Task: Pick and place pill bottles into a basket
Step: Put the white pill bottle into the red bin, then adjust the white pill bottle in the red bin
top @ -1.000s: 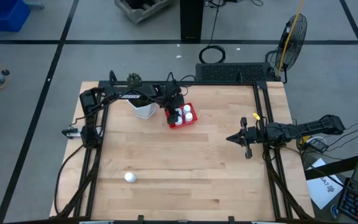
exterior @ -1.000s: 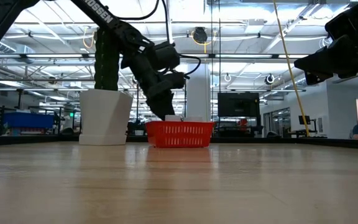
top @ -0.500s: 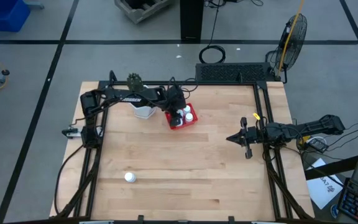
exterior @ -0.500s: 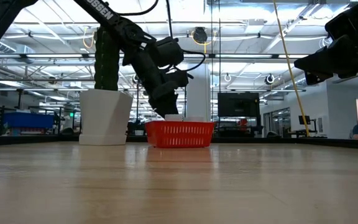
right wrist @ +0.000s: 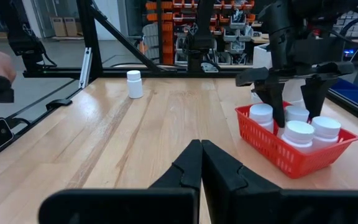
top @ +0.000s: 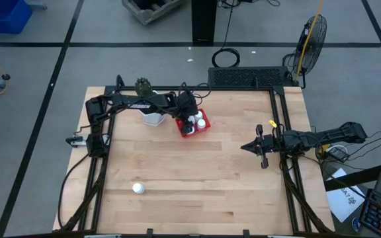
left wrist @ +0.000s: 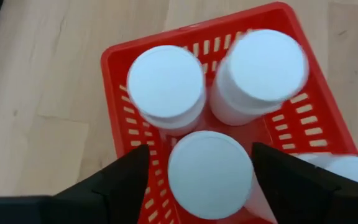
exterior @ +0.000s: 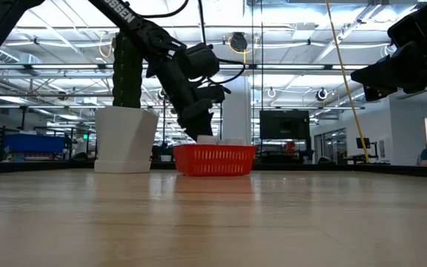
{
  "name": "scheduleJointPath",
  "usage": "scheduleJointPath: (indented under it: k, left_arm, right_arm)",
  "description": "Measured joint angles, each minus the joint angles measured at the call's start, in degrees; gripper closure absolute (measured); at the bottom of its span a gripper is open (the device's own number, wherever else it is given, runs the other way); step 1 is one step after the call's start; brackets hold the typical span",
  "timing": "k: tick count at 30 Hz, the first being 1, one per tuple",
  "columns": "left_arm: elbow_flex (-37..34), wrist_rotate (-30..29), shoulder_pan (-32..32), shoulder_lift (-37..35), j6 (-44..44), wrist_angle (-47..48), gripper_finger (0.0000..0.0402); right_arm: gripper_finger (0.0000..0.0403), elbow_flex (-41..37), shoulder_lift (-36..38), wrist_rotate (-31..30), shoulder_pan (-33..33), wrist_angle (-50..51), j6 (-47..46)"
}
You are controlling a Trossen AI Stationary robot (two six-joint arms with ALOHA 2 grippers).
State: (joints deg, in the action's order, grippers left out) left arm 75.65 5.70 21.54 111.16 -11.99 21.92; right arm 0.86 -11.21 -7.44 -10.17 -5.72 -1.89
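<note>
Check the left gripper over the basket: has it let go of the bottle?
Open: the left gripper has its fingers spread either side of a bottle standing upright in the red basket, with gaps showing on both sides.

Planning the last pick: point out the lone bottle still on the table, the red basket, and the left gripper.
lone pill bottle (top: 138, 188): high view, on its white cap.
red basket (exterior: 215, 160): low view, on its front mesh wall.
left gripper (right wrist: 294, 102): right wrist view, midway between its open fingertips over the basket.
</note>
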Motion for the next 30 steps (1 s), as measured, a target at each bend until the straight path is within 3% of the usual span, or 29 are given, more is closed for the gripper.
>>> scheduleJointPath:
  k: [6,26,30]
  left_arm:
    - [0.0,0.2,-0.9,-0.7,-0.9,0.3,0.0082]
    - [0.0,-2.3,-1.7,-5.0,-2.6,-1.4,0.0087]
    - [0.1,-0.7,-1.9,-7.5,-4.9,2.2,0.0086]
  right_arm:
    - [0.0403,0.0,0.0,0.0,0.0,0.0,0.0]
    - [0.0403,0.0,0.0,0.0,0.0,0.0,0.0]
    - [0.0403,0.0,-0.1,0.0,0.0,0.0,0.0]
